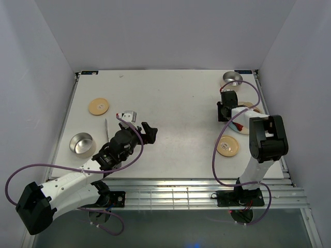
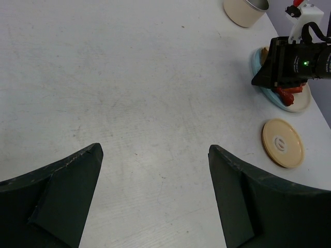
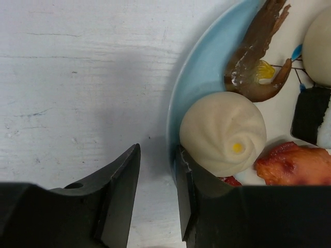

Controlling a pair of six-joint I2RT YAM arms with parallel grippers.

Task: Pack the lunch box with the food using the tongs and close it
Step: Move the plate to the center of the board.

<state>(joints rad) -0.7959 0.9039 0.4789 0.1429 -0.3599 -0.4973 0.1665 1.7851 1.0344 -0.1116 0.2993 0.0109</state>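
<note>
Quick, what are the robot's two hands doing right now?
Left end effector: wide open, empty.
Right end effector: slightly open at the rim of the plate, holding nothing.

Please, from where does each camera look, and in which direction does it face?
Top: above and behind the bases, looking down at the table; left arm and right arm show.
Left wrist: low, facing across the table toward the plate; left gripper below.
Right wrist: close, looking down on the plate's rim and a dumpling; right gripper below.
Shared: all three see the plate.
</note>
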